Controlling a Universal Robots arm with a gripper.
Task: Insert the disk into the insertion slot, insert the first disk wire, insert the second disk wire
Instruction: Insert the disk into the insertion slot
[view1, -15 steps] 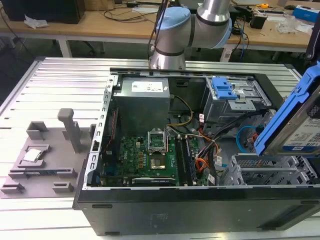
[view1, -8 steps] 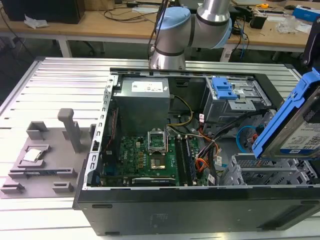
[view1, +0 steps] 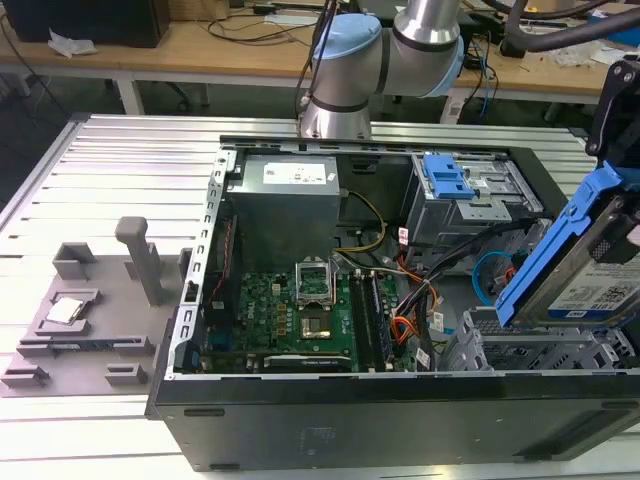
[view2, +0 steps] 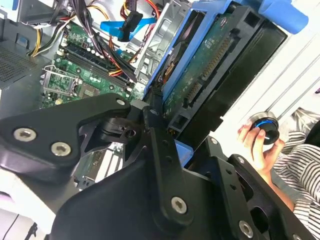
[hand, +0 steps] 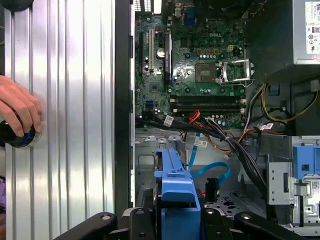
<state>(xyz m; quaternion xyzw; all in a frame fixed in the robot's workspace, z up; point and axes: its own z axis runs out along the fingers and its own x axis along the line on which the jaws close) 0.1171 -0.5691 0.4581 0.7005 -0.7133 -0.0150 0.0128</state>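
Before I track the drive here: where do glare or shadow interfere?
Exterior view: ribbed aluminium table shines pale, black computer case's front is dark. First wrist view: bright streaks on the table, shadow beside the grey power supply. Second wrist view: washed-out white behind the silver hard drive in its blue plastic caddy; the black claw gripping it is dark.
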